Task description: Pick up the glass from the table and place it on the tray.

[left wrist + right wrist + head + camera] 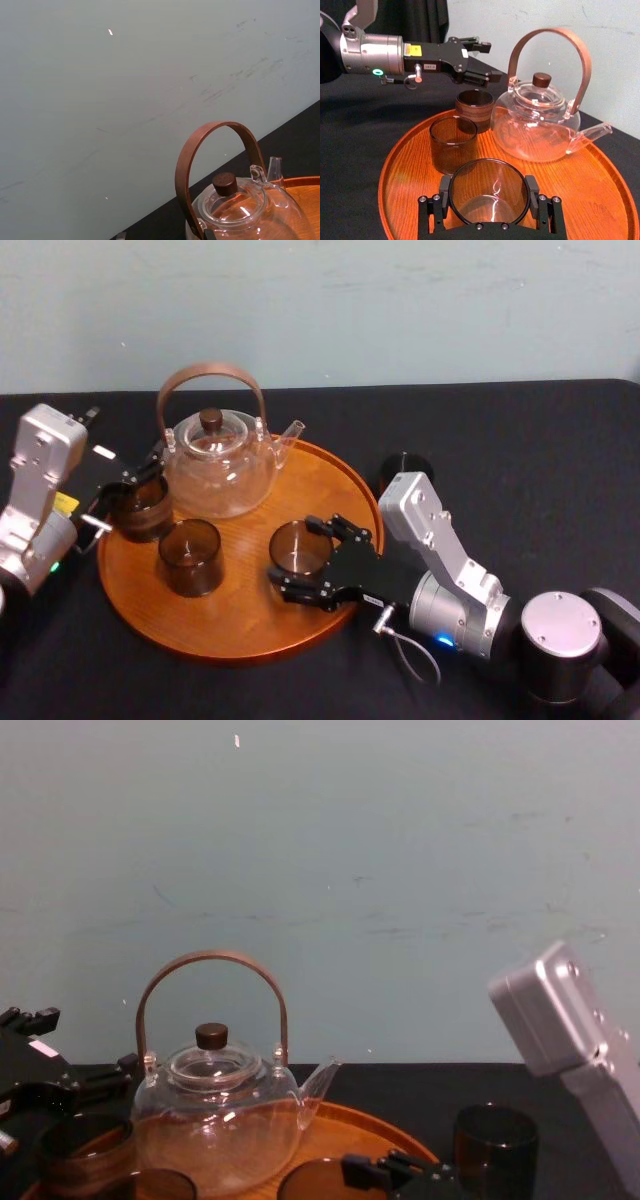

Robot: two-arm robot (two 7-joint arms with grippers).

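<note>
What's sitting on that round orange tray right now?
On the tray: a teapot and three dark glasses, the middle glass alone, the right glass at the right gripper, the left glass at the left gripper. Both grippers are open.

The tray [240, 625] is orange-brown wood with a visible grain and a smooth, slightly glossy finish, over a matt black cloth [520, 455]. The glass [298, 550] is smooth, shiny, smoke-brown glass (you can see through it), while the teapot [220, 468] is clear glossy glass with a brown wood-like handle [210, 372] and a dark knob [210, 420]. The wall [400, 300] is pale, matt and scuffed.
</note>
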